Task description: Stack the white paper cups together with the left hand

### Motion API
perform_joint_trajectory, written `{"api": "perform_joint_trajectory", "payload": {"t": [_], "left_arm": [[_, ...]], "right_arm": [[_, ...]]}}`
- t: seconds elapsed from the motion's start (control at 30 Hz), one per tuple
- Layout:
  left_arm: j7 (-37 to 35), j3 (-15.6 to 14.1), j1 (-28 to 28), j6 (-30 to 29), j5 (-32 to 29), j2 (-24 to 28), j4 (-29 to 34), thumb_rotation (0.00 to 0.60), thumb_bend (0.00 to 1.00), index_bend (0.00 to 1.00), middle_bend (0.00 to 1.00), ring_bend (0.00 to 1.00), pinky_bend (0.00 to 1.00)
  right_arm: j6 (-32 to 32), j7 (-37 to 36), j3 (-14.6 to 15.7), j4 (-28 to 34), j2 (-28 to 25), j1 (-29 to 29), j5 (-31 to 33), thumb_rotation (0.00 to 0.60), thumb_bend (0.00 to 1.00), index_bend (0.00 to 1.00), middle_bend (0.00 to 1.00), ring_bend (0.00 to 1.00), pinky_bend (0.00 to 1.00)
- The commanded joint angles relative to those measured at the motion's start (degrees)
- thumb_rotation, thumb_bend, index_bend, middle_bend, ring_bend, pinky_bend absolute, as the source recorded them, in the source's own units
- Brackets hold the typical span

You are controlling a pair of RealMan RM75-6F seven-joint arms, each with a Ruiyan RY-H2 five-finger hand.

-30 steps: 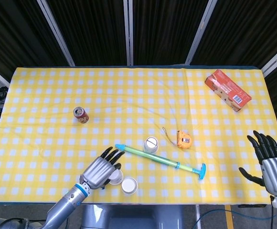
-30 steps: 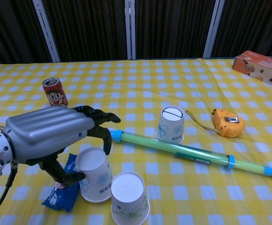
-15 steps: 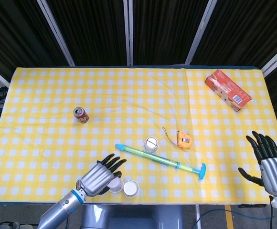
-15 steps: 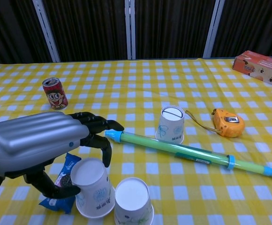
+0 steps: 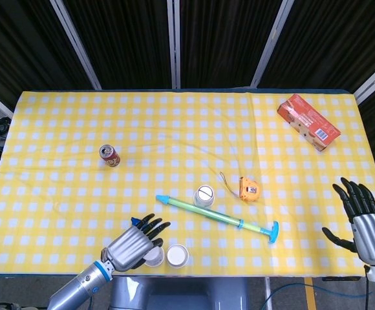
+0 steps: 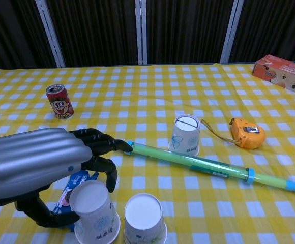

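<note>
1. Chest view: the left hand (image 6: 33,162) grasps one upside-down white paper cup (image 6: 92,211) and has drawn it back toward the near table edge (image 5: 194,276) over the last second; a second cup (image 6: 144,217) stands just beside it, the third cup (image 6: 185,134) toward the middle, behind the green-and-blue rod (image 6: 198,163).
2. No stacking yet; the held cup probably still needs lifting.
3. Little room remains at the near edge; open cloth lies toward the far edge.
4. The right hand (image 5: 366,219) hangs released off the right edge.
</note>
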State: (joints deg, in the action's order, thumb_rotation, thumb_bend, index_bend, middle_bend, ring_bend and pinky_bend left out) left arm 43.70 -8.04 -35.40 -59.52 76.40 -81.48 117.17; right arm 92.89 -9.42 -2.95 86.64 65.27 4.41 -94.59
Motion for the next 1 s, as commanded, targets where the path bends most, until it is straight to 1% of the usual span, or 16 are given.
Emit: {"api": "perform_joint_trajectory", "payload": {"t": [0.03,0.1,0.17,0.3,0.5,0.6,0.73,0.8,0.83,0.9,1.0], "left_arm": [[0.1,0.0,0.1,-0.1,0.2,0.2,-0.1,0.6,0.33,0.33,0.0,0.0,0.0],[0.0,0.0,0.2,-0.2,0.5,0.3,-0.1,0.6,0.28,0.26,0.0,0.0,0.0],[-0.2,0.0,0.4,-0.4,0.9,0.6,0.0,0.6,0.25,0.21,0.0,0.0,0.0],[-1.5,-0.3,0.6,-0.2,2.3,1.2,0.3,0.6,0.19,0.16,0.0,0.0,0.0],[-4.4,-0.3,1.1,-0.5,4.2,2.5,1.1,0.6,0.18,0.15,0.0,0.0,0.0],[-6.7,0.4,1.5,-1.7,5.4,3.5,1.3,0.6,0.18,0.15,0.0,0.0,0.0],[-9.7,2.5,1.8,-3.3,5.8,5.3,1.2,0.6,0.18,0.14,0.0,0.0,0.0],[-10.9,4.2,1.3,-3.4,4.7,6.6,1.4,0.6,0.18,0.14,0.0,0.0,0.0],[-11.4,5.2,1.0,-3.3,4.0,7.3,1.5,0.6,0.18,0.15,0.0,0.0,0.0],[-11.9,8.1,-0.4,-2.5,1.4,8.8,1.4,0.6,0.18,0.18,0.0,0.0,0.0],[-11.9,12.1,-2.9,-0.7,-3.5,9.5,0.5,0.6,0.18,0.19,0.0,0.0,0.0]], "right_arm": [[0.0,0.0,0.0,0.0,0.0,0.0,0.1,0.6,0.07,0.1,0.0,0.0,0.0],[0.0,-0.1,-0.1,0.0,0.0,0.0,0.2,0.6,0.07,0.1,0.0,0.0,0.0],[0.0,0.0,-0.1,0.0,0.0,0.0,0.2,0.6,0.06,0.1,0.0,0.0,0.0],[0.1,0.2,0.0,-0.1,0.1,0.0,0.0,0.6,0.07,0.1,0.0,0.0,0.0],[0.1,0.4,0.0,-0.1,0.1,0.0,-0.1,0.6,0.07,0.1,0.0,0.0,0.0],[0.1,0.4,0.0,-0.1,0.2,0.0,0.0,0.6,0.07,0.1,0.0,0.0,0.0],[-0.1,0.6,0.0,-0.2,0.3,0.0,0.1,0.6,0.07,0.1,0.0,0.0,0.0],[-0.2,0.7,0.0,-0.3,0.3,0.1,0.2,0.6,0.07,0.1,0.0,0.0,0.0],[-0.3,0.7,-0.1,-0.3,0.3,0.1,0.3,0.6,0.07,0.1,0.0,0.0,0.0],[-0.4,0.4,0.0,-0.1,0.1,0.0,0.5,0.6,0.07,0.1,0.0,0.0,0.0],[-0.2,-0.1,-0.2,0.1,-0.4,-0.1,0.8,0.6,0.07,0.1,0.0,0.0,0.0]]}}
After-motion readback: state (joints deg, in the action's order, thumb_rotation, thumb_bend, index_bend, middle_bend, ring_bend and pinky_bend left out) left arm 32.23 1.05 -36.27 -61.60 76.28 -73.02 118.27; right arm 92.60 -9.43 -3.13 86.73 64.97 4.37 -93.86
